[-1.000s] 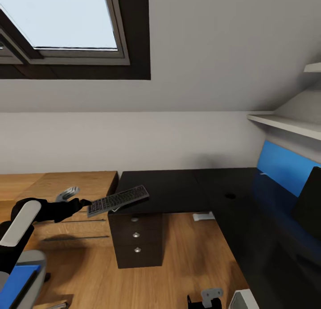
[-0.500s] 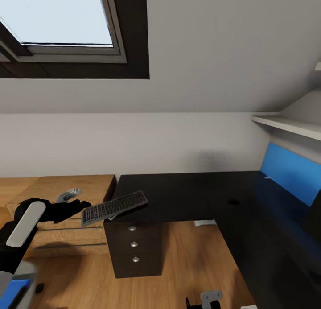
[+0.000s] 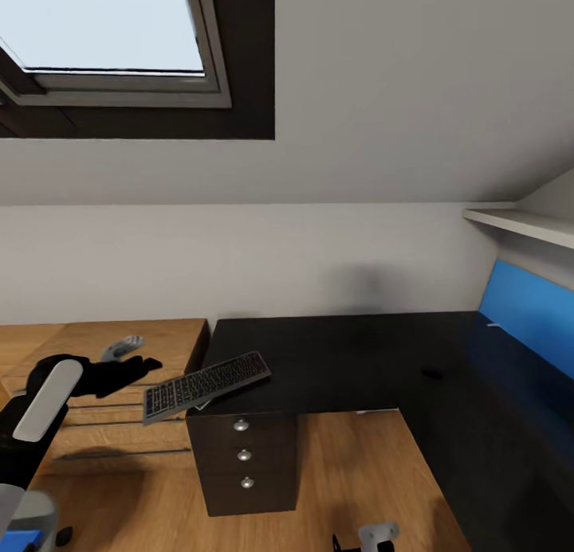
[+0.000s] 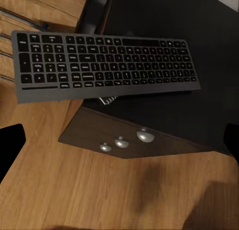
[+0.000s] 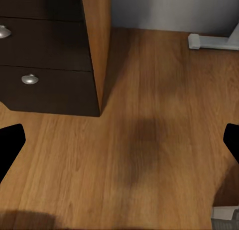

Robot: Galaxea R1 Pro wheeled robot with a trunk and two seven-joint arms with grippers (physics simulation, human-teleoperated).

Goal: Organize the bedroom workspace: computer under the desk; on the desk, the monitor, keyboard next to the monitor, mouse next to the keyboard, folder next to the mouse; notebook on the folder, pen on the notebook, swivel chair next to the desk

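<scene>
Left jaws [image 3: 147,366] stand spread just off the keyboard [image 3: 206,385], which overhangs the bench [image 3: 335,357] corner above the drawer pedestal [image 3: 243,456]; it likely needs nudging fully onto the top, while right jaws gape above floor.

Left arm [image 3: 48,405] outstretched forward, fingers [image 3: 151,364] spread wide apart.

Soft daylight from the skylight [image 3: 104,34], faint floor [image 5: 149,140] shadows, sharp renders.
</scene>
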